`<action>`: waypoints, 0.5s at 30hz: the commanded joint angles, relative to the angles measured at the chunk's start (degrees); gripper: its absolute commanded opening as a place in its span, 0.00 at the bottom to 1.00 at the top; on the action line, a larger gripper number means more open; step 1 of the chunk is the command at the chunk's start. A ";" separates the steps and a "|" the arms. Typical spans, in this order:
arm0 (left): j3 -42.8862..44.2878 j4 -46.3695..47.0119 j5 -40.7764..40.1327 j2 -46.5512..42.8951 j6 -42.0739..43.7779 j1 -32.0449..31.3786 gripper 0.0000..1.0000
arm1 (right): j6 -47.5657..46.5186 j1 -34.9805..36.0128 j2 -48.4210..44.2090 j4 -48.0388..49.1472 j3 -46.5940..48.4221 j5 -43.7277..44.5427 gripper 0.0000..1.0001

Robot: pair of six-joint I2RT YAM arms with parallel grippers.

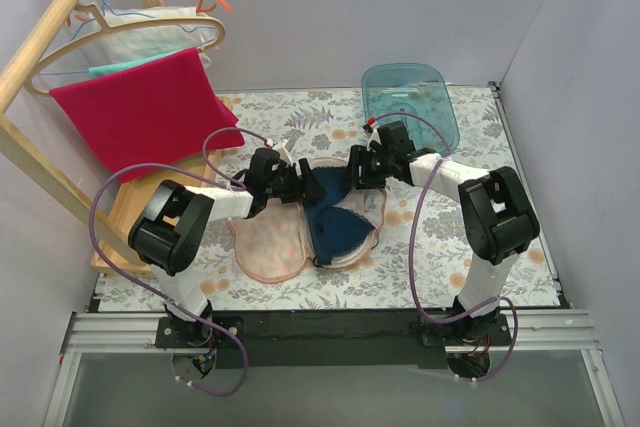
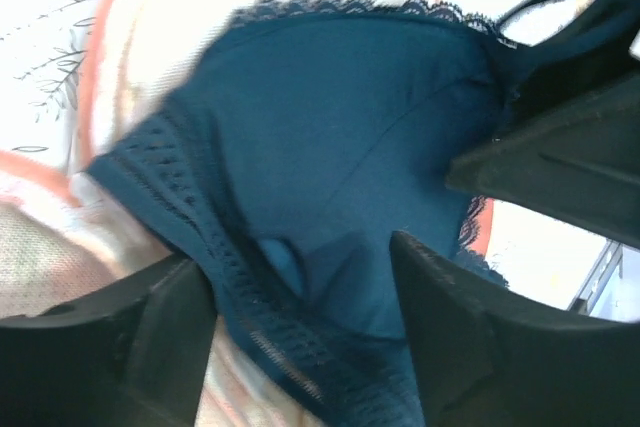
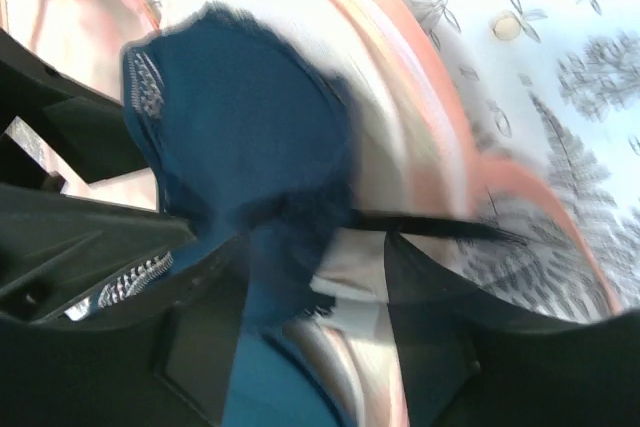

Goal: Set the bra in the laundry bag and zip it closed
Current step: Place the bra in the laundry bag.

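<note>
My left gripper point(image 2: 295, 257) has its two black fingers point(image 2: 110, 347) spread apart, and the dark blue bra point(image 2: 330, 147) shows in the gap between them; nothing is nipped there, though I cannot tell whether the cloth brushes the pads. My right gripper point(image 3: 315, 247) stands the same way, jaws parted, with blurred blue fabric and a thin dark strap running across the gap, loose and not clamped. In each wrist view the other gripper's black body crowds in from the side, so the two heads are very near each other. From the top camera both grippers hang over the far edge of the laundry bag point(image 1: 268, 245), left one at its upper middle, right one just beside it. The bra lies on the right-hand lobe of the peach-pink peanut-shaped bag, its two cups one beyond the other, the bag's pink rim showing round the near cup; the left-hand lobe is uncovered and shows its floral print. The bag rests flat on the fern-patterned table cover point(image 1: 480, 247), between the two arms. Beyond the right gripper sits a translucent teal tub point(image 1: 410, 97), well apart from the bag. At far left a red towel point(image 1: 140, 112) hangs from hangers on a wooden rack point(image 1: 35, 62)
</note>
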 commanded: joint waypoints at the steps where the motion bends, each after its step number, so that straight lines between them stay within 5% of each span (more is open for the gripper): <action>1: 0.92 -3.67 -1.46 -5.66 2.24 0.40 0.69 | -1.17 -0.71 -8.61 0.53 -3.04 3.17 0.68; 8: 0.83 -8.24 -3.74 -11.11 3.21 0.40 0.89 | -0.38 -0.88 -20.23 -3.25 -9.28 7.66 0.70; 15: 0.40 -12.10 -4.10 -15.33 2.68 0.31 0.93 | 4.18 -0.88 -30.24 -6.06 -16.92 2.66 0.68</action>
